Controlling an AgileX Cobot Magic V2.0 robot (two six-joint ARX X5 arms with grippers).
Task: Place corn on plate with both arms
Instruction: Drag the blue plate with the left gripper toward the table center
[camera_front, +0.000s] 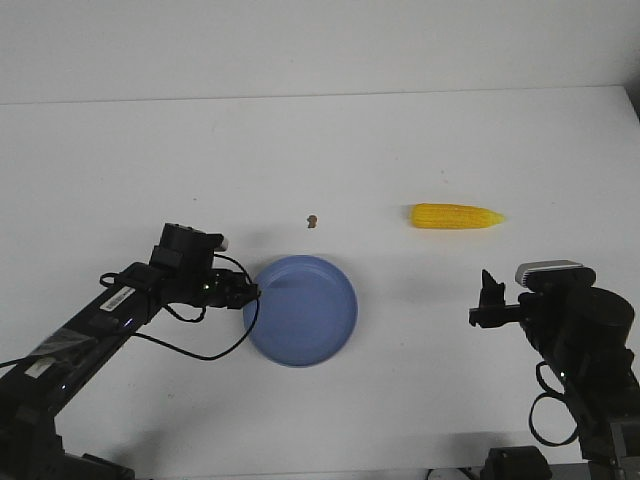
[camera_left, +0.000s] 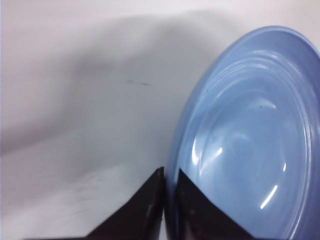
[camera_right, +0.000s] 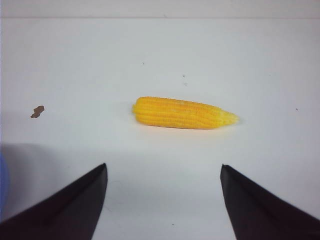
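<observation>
We see a white table (camera_front: 320, 150) carrying everything. The left arm (camera_front: 90, 325) reaches in from seven o'clock, the right arm (camera_front: 585, 350) stands at four o'clock. The plate (camera_front: 305, 325) lies just below the table's centre, at about six o'clock. The corn (camera_front: 457, 216) lies flat on the table at two o'clock from the plate, well apart from it, its pointed end toward three o'clock. A small brown speck (camera_front: 312, 220) sits at twelve o'clock from the plate. The left gripper (camera_left: 168, 192) has its fingers pressed nearly together, pinching the plate's rim at the nine o'clock edge. The right gripper (camera_right: 164, 200) is spread wide and holds nothing, with the corn lying ahead of it.
</observation>
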